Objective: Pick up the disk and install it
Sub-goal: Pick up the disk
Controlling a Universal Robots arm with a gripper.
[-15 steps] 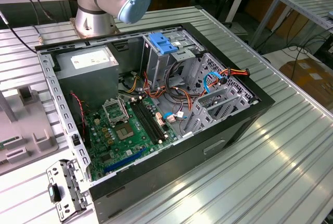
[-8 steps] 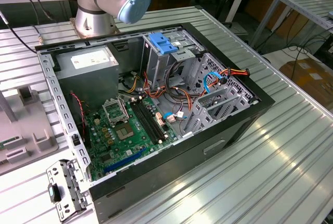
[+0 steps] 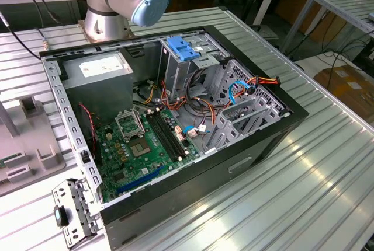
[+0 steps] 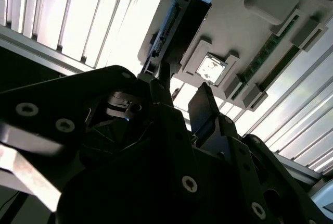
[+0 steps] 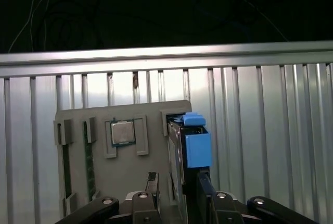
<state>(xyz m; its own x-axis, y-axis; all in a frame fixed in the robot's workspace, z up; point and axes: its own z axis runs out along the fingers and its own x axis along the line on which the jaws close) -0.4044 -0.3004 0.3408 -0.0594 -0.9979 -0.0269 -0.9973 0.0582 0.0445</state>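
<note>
The gripper (image 5: 177, 195) hangs low over a grey holder (image 5: 156, 110). Its two dark fingers (image 5: 152, 182) are spread apart, and in the second wrist view bright light shows through the gap between them. They grip nothing.

Just beyond the fingertips is the disk (image 5: 193, 148). It stands on edge in a slot at one side of the holder, with its dark body lined up with the gap between the fingers and its blue side rail uppermost. I cannot tell whether either finger touches it.

Beside the disk on the same holder, a square processor chip (image 5: 122, 132) sits in a recess. Further along, thin green memory sticks (image 5: 66, 168) stand in narrow slots.

The holder lies on the ribbed metal desk (image 5: 260, 130). Past the desk's edge rail, loose cables (image 5: 47, 15) lie in shadow.

In the exterior view, an open computer case (image 3: 263, 140) lies on its side on the desk. Inside it are a green motherboard (image 3: 140, 146), a grey power-supply box (image 3: 96, 79) and a metal cage topped by a blue latch (image 3: 184, 48). The arm's base (image 3: 108, 17) stands behind the case.
</note>
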